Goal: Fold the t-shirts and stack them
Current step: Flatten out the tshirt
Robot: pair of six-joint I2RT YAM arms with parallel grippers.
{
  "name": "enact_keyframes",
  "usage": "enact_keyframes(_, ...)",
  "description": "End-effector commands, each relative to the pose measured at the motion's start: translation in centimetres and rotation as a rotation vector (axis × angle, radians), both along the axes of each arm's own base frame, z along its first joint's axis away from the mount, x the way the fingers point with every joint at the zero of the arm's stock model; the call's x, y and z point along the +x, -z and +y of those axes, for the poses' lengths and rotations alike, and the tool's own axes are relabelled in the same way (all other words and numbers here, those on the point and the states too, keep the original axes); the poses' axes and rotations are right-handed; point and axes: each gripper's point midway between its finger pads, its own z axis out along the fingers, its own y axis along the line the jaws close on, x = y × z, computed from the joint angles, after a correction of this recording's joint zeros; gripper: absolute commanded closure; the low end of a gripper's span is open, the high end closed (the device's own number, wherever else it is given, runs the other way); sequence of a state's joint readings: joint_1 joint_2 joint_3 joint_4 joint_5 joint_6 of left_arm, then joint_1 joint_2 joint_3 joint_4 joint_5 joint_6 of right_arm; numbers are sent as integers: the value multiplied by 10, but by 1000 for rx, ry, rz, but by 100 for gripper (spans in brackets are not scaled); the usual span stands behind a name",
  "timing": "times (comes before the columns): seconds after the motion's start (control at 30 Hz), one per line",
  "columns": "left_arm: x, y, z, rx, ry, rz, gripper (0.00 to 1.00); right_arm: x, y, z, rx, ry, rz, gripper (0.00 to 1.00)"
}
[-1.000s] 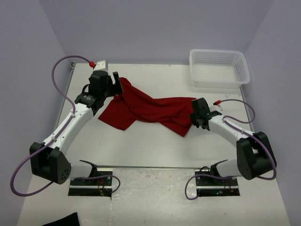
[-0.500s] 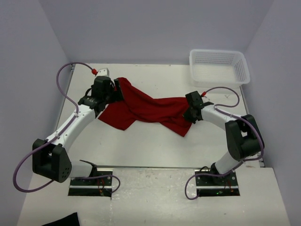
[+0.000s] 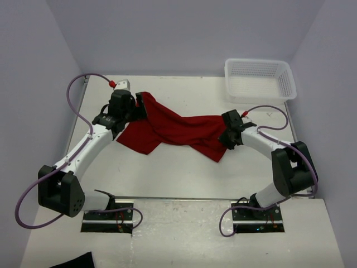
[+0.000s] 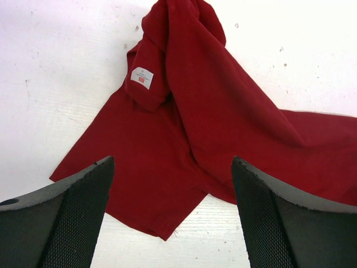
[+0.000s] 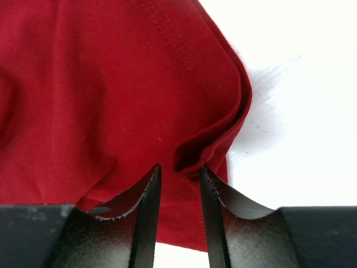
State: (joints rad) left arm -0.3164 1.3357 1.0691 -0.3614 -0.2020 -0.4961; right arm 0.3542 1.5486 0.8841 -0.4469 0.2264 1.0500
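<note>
The dark red t-shirt (image 3: 173, 128) lies crumpled in a long diagonal band across the middle of the table. My left gripper (image 3: 139, 106) hovers open over its far left end; in the left wrist view the wide-apart fingers frame the t-shirt (image 4: 195, 123) and its white label (image 4: 141, 77), touching nothing. My right gripper (image 3: 226, 134) sits at the cloth's right end. In the right wrist view the jaws of the right gripper (image 5: 179, 167) stand slightly apart, and a folded hem of the t-shirt (image 5: 111, 84) lies loose at the fingertips, unpinched.
A white mesh basket (image 3: 240, 92) stands at the back right corner. A black cloth scrap (image 3: 72, 261) lies at the bottom left, off the work area. Bare tabletop stretches in front of the shirt toward the arm bases.
The right gripper's jaws have parted, letting go of the shirt's hem, and that arm's elbow has swung forward. The left gripper has sunk slightly over the shirt's left end.
</note>
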Motion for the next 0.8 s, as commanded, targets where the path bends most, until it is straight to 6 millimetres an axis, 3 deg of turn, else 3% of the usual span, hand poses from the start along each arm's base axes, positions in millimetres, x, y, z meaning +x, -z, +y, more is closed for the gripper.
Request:
enact_keyframes(0.0,8,-26,-7,-33,19,-77,15,-5,-5,-7,-14,67,-4,65)
enact_keyframes(0.4,1,-52,-9,-44,57,-139,14,-9,-11,-17,-46,177,32,63)
enact_keyframes(0.77,-4,-56,-14,-60,94,-149,14,-30,1,-48,-157,253,108,69)
